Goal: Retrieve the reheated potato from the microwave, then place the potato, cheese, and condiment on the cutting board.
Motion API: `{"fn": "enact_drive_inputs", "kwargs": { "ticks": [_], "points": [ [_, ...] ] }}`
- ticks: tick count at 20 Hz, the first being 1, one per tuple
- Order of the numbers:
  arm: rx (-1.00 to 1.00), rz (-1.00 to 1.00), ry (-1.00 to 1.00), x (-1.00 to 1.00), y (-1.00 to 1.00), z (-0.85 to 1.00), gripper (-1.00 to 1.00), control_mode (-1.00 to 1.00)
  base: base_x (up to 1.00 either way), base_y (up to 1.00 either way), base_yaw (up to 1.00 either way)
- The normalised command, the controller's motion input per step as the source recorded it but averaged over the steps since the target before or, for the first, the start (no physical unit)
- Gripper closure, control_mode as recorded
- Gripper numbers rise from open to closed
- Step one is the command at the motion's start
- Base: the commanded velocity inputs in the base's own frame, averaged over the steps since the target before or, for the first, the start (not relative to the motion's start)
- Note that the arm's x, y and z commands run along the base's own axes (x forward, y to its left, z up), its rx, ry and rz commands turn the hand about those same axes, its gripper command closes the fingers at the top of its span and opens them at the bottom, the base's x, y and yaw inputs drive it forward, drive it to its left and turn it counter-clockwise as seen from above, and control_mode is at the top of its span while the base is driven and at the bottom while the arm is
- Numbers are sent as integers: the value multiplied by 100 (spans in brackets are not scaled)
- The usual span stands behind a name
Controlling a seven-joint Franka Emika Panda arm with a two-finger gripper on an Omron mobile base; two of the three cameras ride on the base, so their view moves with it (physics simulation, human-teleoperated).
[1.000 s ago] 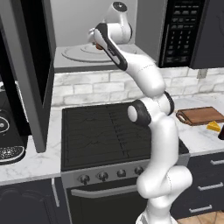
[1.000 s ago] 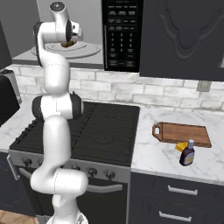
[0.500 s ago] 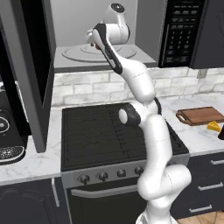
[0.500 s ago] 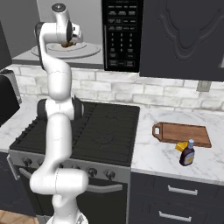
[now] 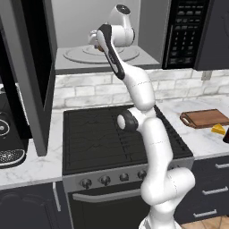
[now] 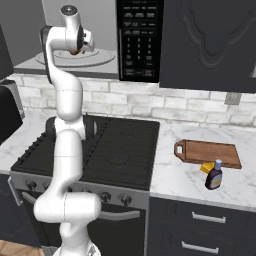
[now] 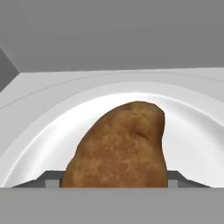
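Note:
The brown potato (image 7: 120, 148) lies on the round glass turntable (image 7: 192, 127) inside the open microwave (image 6: 137, 40). My gripper (image 7: 111, 180) reaches into the cavity, and its fingertips (image 7: 51, 178) press against both sides of the potato. From the base, the hand (image 5: 96, 40) hovers over the turntable (image 5: 80, 54), with a bit of potato (image 6: 76, 51) under it. On the right counter lie the cutting board (image 6: 210, 152), the yellow cheese (image 6: 205, 167) at its front edge, and the condiment (image 6: 214, 175) bottle beside the cheese.
The microwave door (image 5: 27, 67) hangs open at the left, ending above the counter. A black stove (image 6: 110, 145) sits under the arm. A dark coffee machine (image 5: 9, 143) stands on the left counter. Dark upper cabinets (image 6: 210, 40) fill the right.
The arm has stretched further into the microwave, and the fingers have come in from wide open onto the potato's sides.

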Motion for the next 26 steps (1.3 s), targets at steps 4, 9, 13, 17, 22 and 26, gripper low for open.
{"fn": "enact_drive_inputs", "kwargs": {
  "ticks": [4, 9, 13, 17, 22, 26],
  "points": [
    [0, 0, 25, 7, 11, 1, 100, -100, 0, 0, 0],
    [0, 2, 14, -3, 5, 30, 100, -100, 0, 0, 0],
    [0, 3, 6, -29, 0, 41, 100, -100, 0, 0, 0],
    [0, 1, 1, -50, 0, 19, 100, -100, 0, 0, 0],
    [0, 0, 5, -59, 0, 4, 100, -100, 0, 0, 0],
    [4, 3, 2, -72, 0, -1, 100, -100, 0, 0, 0]
  ]
}}
